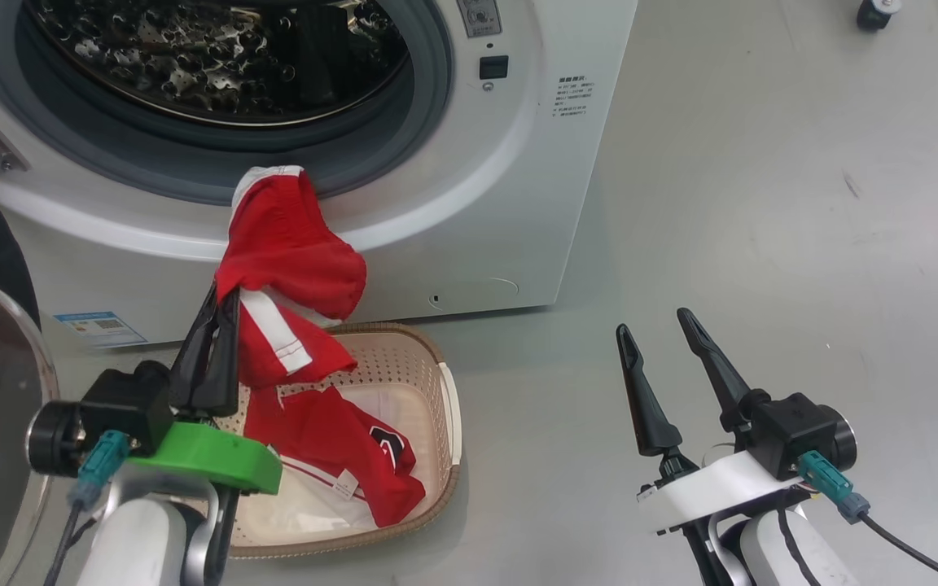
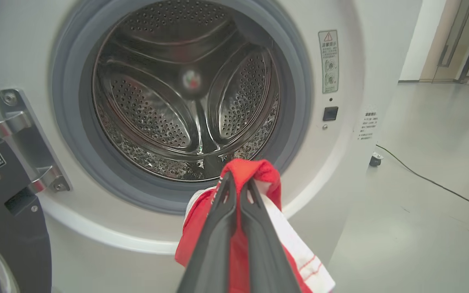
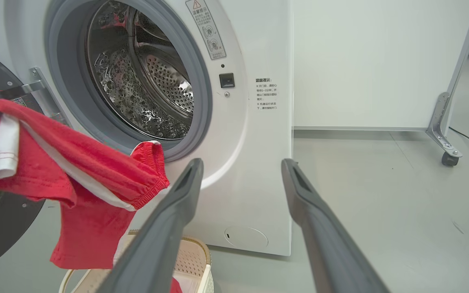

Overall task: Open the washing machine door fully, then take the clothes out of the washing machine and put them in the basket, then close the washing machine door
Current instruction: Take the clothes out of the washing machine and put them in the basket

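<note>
red white-striped clothes (image 1: 290,244), cream perforated basket (image 1: 404,362)

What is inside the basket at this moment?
One red garment with white trim and a dark emblem lies in the basket. A second red garment, hanging from the shut left claw, and that arm cover the basket's left part, so it is unseen.

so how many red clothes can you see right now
2: one red garment hangs from the shut left tool above the basket; a second garment lies inside it. More could be hidden underneath.
</note>
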Tool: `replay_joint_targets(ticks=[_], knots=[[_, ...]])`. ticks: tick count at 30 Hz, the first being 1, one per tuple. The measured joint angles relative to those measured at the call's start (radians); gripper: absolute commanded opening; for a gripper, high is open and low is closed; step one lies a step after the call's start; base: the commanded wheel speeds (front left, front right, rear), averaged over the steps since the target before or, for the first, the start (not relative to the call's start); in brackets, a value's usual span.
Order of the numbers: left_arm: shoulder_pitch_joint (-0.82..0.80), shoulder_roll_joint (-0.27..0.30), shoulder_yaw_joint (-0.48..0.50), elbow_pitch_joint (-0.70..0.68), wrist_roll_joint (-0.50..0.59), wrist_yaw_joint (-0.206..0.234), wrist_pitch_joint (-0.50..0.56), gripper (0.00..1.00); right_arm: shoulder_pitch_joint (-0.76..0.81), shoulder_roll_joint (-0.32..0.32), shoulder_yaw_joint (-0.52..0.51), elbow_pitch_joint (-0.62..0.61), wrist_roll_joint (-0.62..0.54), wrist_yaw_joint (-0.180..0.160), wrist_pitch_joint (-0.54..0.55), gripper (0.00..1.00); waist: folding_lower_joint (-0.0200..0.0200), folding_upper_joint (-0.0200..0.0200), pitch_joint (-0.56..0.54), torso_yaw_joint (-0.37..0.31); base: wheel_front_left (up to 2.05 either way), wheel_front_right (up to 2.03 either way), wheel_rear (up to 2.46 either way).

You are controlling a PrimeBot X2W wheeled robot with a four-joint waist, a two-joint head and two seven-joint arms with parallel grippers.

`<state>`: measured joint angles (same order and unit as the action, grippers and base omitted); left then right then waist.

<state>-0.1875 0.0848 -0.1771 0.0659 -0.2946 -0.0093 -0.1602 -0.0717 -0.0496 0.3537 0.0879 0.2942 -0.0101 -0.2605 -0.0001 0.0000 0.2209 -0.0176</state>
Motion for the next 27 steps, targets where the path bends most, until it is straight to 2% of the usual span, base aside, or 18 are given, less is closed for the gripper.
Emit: replay_joint_targets(ticks=[18, 27], knots=[[0.035, -0.018, -0.024, 0.201, -0.062, 0.012, 0.056, 0.0, -0.03, 0.0, 0.01, -0.044, -0.006, 0.0, 0.0, 1.0, 0.0, 0.0, 0.113, -0.029, 0.0, 0.0, 0.0], [-0.046, -0.02, -0.036, 0.344, -0.066, -0.006, 0.086, 0.0, -0.073, 0.0, 0.034, -0.076, -0.005, -0.002, 0.0, 1.0, 0.0, 0.0, 0.214, -0.052, 0.0, 0.0, 0.0]])
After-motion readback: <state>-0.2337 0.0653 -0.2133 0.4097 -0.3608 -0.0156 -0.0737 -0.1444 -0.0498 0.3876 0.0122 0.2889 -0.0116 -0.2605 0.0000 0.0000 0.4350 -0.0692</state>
